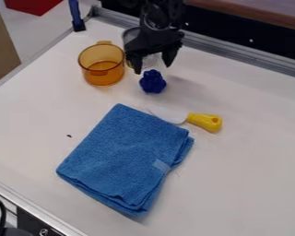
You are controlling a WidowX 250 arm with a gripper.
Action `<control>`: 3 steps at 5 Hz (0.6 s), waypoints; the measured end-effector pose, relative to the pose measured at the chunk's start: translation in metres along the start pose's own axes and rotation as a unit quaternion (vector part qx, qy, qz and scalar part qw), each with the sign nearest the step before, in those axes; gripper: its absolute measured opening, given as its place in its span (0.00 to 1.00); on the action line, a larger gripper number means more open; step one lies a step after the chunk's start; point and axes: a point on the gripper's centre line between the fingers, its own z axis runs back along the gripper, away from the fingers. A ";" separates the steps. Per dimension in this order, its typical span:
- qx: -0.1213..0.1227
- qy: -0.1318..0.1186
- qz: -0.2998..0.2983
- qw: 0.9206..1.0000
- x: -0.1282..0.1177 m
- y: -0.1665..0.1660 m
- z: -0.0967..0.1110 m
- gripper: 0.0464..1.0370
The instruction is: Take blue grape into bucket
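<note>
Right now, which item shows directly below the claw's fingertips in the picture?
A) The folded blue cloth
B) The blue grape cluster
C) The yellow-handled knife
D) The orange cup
B: the blue grape cluster sits on the white table just below the tips of the claw, whose fingers are spread apart.

Translucent glossy orange plastic cup (102, 73), soft matt blue cloth (122, 156), smooth white tabletop (242, 152)
</note>
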 end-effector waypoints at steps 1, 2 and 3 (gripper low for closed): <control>-0.007 0.017 -0.002 1.000 0.000 -0.001 0.000 0.96; -0.020 0.029 0.000 0.999 -0.005 -0.001 -0.003 0.96; -0.013 0.027 0.005 1.000 -0.007 0.002 -0.005 0.96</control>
